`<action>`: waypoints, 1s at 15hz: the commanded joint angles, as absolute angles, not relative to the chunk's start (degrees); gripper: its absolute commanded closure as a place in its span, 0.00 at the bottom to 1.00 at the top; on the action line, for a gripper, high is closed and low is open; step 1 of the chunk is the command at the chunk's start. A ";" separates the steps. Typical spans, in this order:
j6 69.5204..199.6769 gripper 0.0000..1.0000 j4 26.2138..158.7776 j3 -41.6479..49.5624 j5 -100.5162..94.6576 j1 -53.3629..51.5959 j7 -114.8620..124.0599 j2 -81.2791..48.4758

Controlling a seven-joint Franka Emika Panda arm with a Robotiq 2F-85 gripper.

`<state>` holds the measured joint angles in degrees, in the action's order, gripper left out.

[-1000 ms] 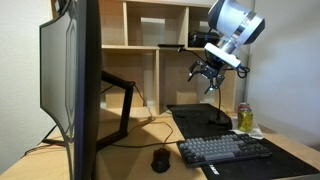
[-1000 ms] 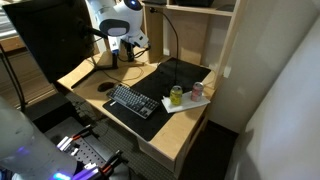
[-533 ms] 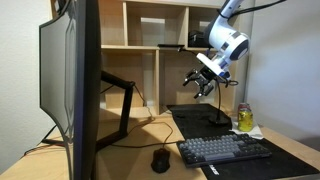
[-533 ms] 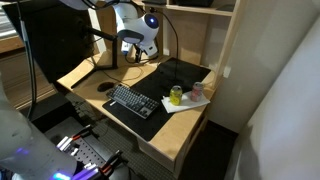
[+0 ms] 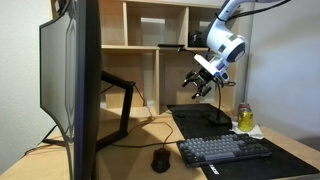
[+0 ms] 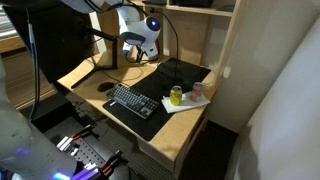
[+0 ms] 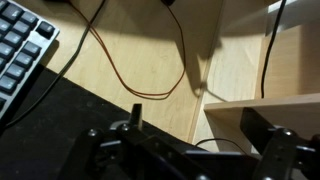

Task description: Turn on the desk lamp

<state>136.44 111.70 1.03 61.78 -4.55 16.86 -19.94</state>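
Hovering near the desk lamp (image 5: 218, 120), pincer (image 5: 200, 87) spread apart, keyboard (image 5: 224, 150) and can (image 5: 244, 115) below.

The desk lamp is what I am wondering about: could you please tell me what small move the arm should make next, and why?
Probably ease the end effector down toward the base of the desk lamp. It hangs open above the black mat, beside the thin stem and touching nothing, with the base lower down. No switch can be made out, so the base is only a likely spot.
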 commanded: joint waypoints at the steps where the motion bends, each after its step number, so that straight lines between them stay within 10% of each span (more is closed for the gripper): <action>1: 139.36 0.00 101.35 -1.11 69.96 -3.15 20.79 -30.57; 15: 144.84 0.00 85.56 -1.89 79.63 -2.56 28.74 -45.62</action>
